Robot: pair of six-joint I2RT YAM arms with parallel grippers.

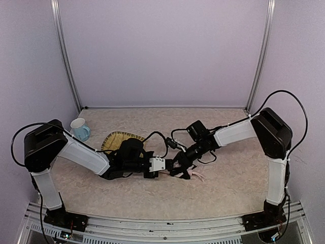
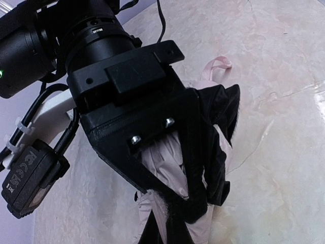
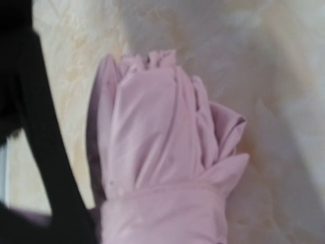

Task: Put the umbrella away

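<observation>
Beige marbled table (image 1: 228, 188), lilac walls (image 1: 162, 51). At table centre the arms hide most of the umbrella (image 2: 165, 170), which is pale pink and folded in pleats. Right gripper (image 1: 181, 169) grasps its fabric bundle. Left gripper (image 1: 167, 165) is fully clenched; it pinches some of the pink fabric.

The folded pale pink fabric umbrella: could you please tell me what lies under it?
Pale beige marbled tabletop shows around the umbrella. The patch directly beneath is hidden by its fabric and by the black right gripper clamped on it.
</observation>
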